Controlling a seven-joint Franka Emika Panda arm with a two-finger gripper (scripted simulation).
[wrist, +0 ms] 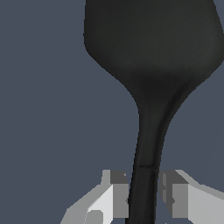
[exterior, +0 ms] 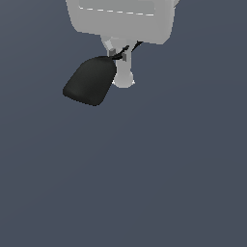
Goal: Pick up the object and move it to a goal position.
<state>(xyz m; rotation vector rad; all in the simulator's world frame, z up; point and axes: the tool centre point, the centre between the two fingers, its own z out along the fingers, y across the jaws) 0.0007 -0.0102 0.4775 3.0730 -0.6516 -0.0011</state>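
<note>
The object is a matte black spatula [exterior: 90, 80] with a rounded flat head and a thin handle. In the exterior view its head hangs toward the exterior view's left, below the white arm, and the handle runs up between the fingers. My gripper [exterior: 119, 52] is shut on the handle. In the wrist view the spatula [wrist: 151, 48] fills the frame, its handle passing between the two grey pads of my gripper [wrist: 143, 199]. The handle's far end is hidden behind the gripper. The spatula appears lifted off the surface.
The white arm body [exterior: 120, 19] fills the top of the exterior view. A plain dark grey-blue surface [exterior: 144, 183] lies all around. No goal marker shows.
</note>
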